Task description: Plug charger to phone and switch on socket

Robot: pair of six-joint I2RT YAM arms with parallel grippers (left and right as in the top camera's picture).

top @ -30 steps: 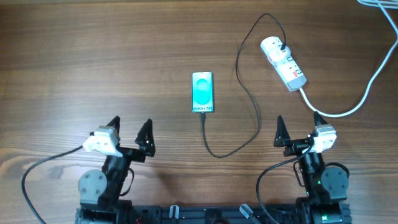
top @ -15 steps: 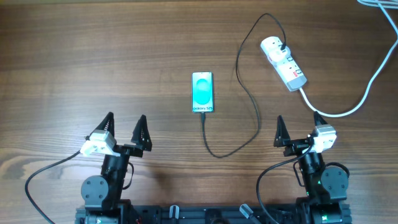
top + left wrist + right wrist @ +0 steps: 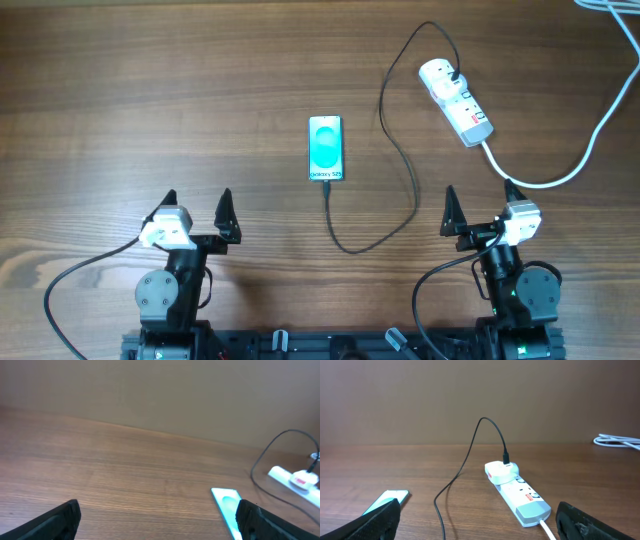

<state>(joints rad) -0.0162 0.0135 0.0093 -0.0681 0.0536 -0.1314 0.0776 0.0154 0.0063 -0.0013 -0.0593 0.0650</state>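
left pincer (image 3: 197,197) spread wide, empty; right pincer (image 3: 479,194) spread wide, empty | charger (image 3: 412,185) tip at phone (image 3: 326,148) edge, ahead between them; seating unclear | socket (image 3: 457,101) beyond right pincer; switch likely pending

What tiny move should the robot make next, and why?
Probably let the left pincer, open and empty, settle where it is, back from the charger tip lying at the near end of the phone; whether it is already seated cannot be told. The right pincer sits nearer the socket, so it suits the switch.
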